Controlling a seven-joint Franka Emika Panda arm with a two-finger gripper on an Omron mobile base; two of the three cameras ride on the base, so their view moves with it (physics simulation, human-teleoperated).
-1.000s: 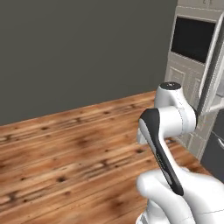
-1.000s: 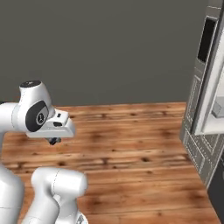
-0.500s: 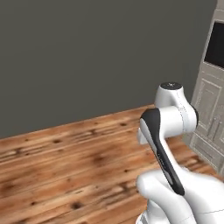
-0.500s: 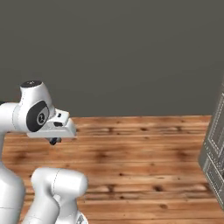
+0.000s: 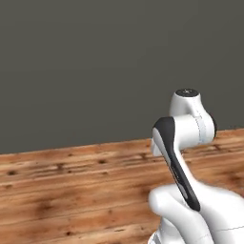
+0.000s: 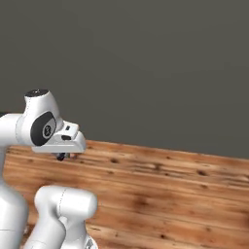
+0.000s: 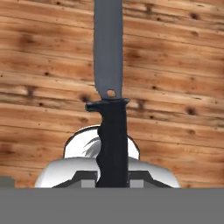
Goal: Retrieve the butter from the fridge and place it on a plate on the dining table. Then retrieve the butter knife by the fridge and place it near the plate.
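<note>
Butter knife (image 7: 110,100): in the hand view we have it clamped by its black handle in the closed gripper (image 7: 112,177), grey blade pointing away over the wooden floor (image 7: 175,65). We judge placing it near the plate remains. Both base views show plank floor running to a dark grey wall (image 5: 95,62), far side.

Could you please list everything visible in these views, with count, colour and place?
butter knife: one, grey blade with black handle, held by the handle in the hand, blade pointing away over the floor in the hand view.
wooden floor: one, brown planks, across the lower part of both base views.
wall: one, dark grey, behind the floor.
arm: one, white with dark joints, lower right of the left base view.
hand: one, white with dark tips, shut on the butter knife handle.
</note>
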